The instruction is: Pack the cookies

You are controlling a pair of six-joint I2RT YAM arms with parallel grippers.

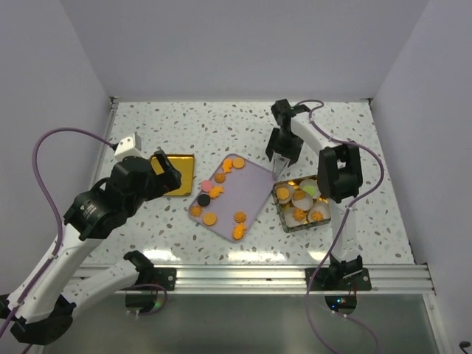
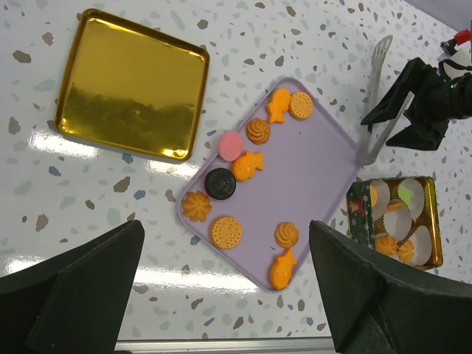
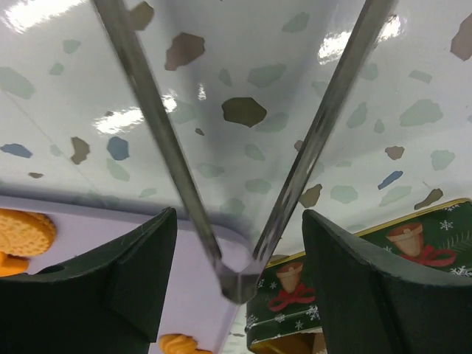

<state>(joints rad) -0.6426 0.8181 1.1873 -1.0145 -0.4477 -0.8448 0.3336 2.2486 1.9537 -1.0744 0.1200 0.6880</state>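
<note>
**Tongs Are at the Tray's Right Edge; Ten Cookies Lie on the Tray**

The speckled table [image 1: 354, 133] carries three things from left to right: a gold lid [image 1: 181, 190], a lavender tray [image 1: 251, 188] and a green tin [image 1: 284, 221].

Only the top view shows both arms whole. The left arm [image 1: 96, 210] reaches in from the near left, and the left gripper [image 1: 166, 173] is over the lid. The right arm [image 1: 335, 173] folds back over the tin, and the right gripper [image 1: 283, 155] is at the tray's far right corner.

Only the left wrist view shows the cookies [image 2: 226, 231] clearly. Ten lie on the tray, mostly orange, as rounds, swirls and fish shapes. A pink cookie [image 2: 230, 145] and a black cookie [image 2: 219, 183] lie side by side near its left edge. The same view shows white paper cups [image 2: 398, 221] in the tin, some holding orange cookies and one a green cookie [image 2: 404, 193].

Only the right wrist view shows the gaps beside the tongs. The two metal arms of the tongs [image 3: 155, 147] meet in a bend between the fingers, and each finger stands clear of the arms. The right gripper is therefore not clamped on the tongs.

The tongs' bend is between the tray's right edge and the tin's far left corner. The tin's cookies are just nearer than the bend, and the tray's far pair lies to the left, apart from them.

The left jaws stand wide apart with nothing between them. The tray's cookies lie to their right.
</note>
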